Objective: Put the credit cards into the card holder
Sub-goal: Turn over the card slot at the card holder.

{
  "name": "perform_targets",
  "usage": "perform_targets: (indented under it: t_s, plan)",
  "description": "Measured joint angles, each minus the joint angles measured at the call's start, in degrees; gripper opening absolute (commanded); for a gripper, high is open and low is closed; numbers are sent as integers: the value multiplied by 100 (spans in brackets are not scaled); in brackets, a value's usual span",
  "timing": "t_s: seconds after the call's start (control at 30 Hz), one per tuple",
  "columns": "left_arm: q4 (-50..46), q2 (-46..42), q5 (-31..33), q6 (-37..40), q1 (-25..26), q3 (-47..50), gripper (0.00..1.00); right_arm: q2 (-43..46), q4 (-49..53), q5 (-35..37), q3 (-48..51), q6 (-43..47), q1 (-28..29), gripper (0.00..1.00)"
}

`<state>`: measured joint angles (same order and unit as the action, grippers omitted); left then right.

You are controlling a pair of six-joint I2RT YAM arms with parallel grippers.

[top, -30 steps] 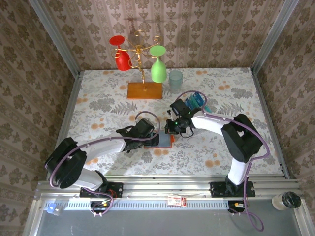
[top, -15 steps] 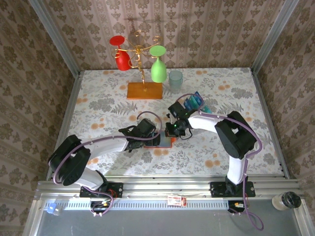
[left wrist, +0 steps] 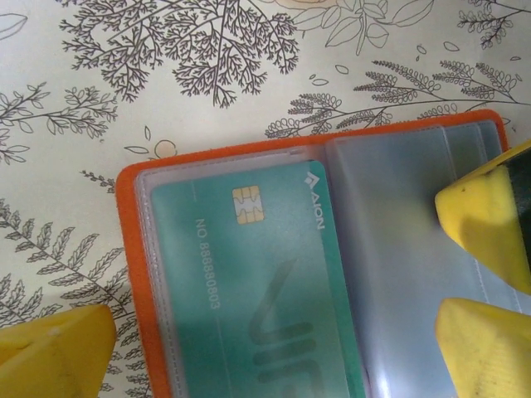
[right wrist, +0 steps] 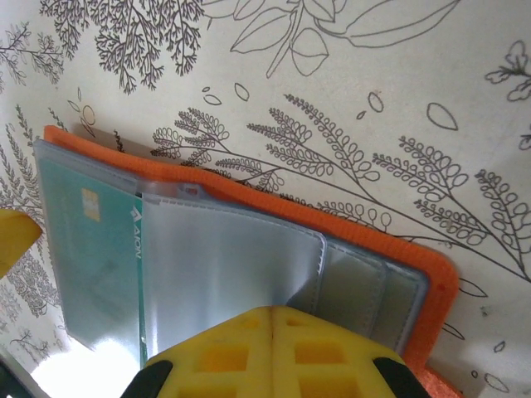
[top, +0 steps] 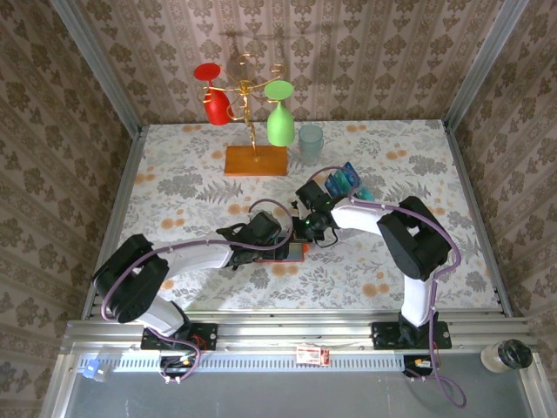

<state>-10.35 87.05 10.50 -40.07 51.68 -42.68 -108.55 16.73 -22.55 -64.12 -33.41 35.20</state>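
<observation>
At mid-worktop (top: 174, 200), between the two arms, find the orange-red card holder (left wrist: 126, 249) lying open and flat, clear sleeves up. Inside one sleeve, note a teal credit card (left wrist: 249, 282), chip and printed number facing up. Straddling that holder, note the left pincer (left wrist: 270, 344), yellow fingers (left wrist: 50, 352) spread wide apart, clamped on nothing. Over the neighbouring clear sleeve, see the right pincer (right wrist: 272, 336), fingers pressed together, tips at the plastic; touching or not, cannot tell. Farther back, beside the right arm and well apart from the holder, spot the other blue credit cards (top: 344, 180).
</observation>
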Motion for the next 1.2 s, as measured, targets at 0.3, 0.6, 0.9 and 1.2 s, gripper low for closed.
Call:
perform_targets:
  t_s: [0.3,0.6,0.9,1.2]
  plan:
    - [111,114,2,-17,0,85,87,-11,-26,-26,0,-28,0,2]
    - [339,111,76,-22,4,286,77,13,-20,-37,-2,-90,-35,9]
    - [413,109,111,-22,4,330,77,490,-107,-15,201,-282,-131,24]
    - [446,109,116,-24,4,345,77,452,-271,-20,365,-409,-131,27]
